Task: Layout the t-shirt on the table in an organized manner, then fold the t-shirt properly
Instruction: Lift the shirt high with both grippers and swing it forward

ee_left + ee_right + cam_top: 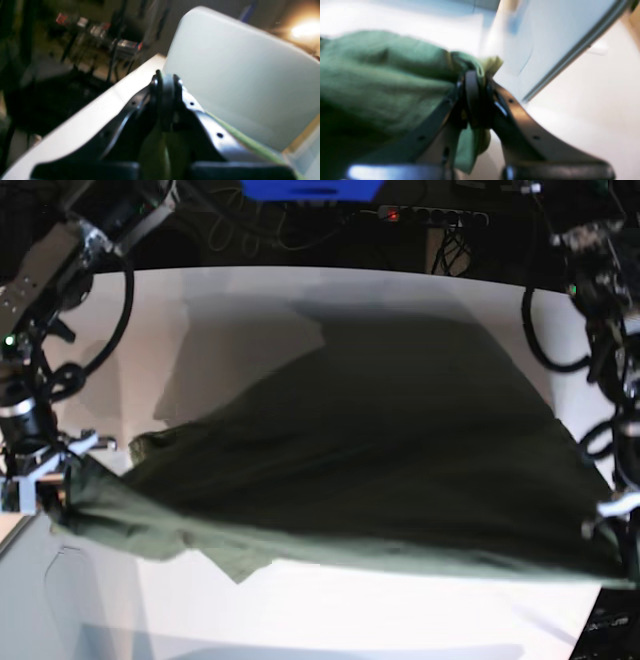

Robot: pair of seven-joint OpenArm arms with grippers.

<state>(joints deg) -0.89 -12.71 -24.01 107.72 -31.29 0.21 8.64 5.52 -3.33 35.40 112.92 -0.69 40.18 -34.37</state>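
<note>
The olive-green t-shirt (380,470) hangs stretched wide between my two grippers above the white table (300,300), casting a broad shadow on it. A sleeve droops at the lower left. On the base view's left, my right gripper (62,490) is shut on one end of the cloth. Its wrist view shows the jaws (477,75) pinching a bunched corner of the t-shirt (382,75). On the base view's right, my left gripper (612,520) is shut on the other end. In the left wrist view the fingertips (165,77) clamp a thin fold of the t-shirt (155,150).
A blue object (310,188) and a power strip (430,215) lie behind the table's far edge. Cables hang from both arms (560,330). Dark furniture (100,32) stands beyond the table in the left wrist view.
</note>
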